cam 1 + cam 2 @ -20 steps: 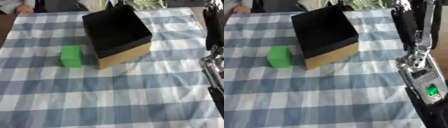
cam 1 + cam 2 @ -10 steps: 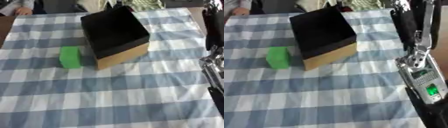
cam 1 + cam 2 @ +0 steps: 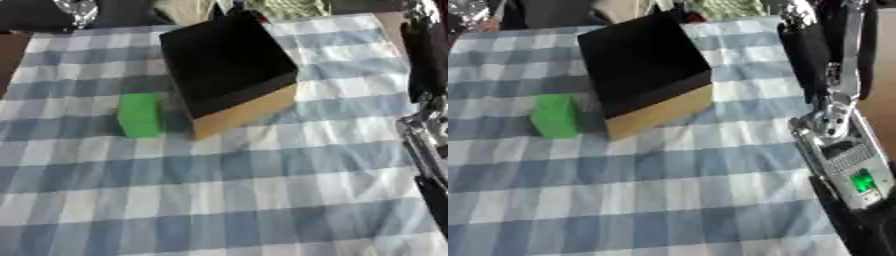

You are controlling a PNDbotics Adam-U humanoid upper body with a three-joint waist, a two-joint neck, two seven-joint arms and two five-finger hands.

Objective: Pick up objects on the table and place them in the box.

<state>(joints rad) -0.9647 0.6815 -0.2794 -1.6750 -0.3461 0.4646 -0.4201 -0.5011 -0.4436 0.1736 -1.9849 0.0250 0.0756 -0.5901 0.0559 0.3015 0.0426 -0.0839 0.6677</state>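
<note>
Two things are lying on the table (image 3: 262,200), which is wearing a blue and white checked cloth: a green block (image 3: 140,115) and a box (image 3: 229,70). The box is open at the top, black inside, with a tan cardboard wall showing on its near side, and it is sitting turned at an angle toward the far edge of the table, about in the middle between the left and right edges. The green block is standing just beside the box, on its left, close to the box's near-left corner, and a narrow strip of cloth seems to be showing between them, so I cannot tell for sure whether they are touching. Nothing is showing inside the box, as far as its dark interior lets me see. The robot's right arm (image 3: 837,150) is coming in along the right edge of the table, black and silver, with a small green light on a silver part, and it is staying well apart from both the block and the box. The hand at the end of this arm is not showing in either view, and the left hand is appearing only in part, at the top left edge of both views, so I cannot tell whether their fingers are straight or curled.
</note>
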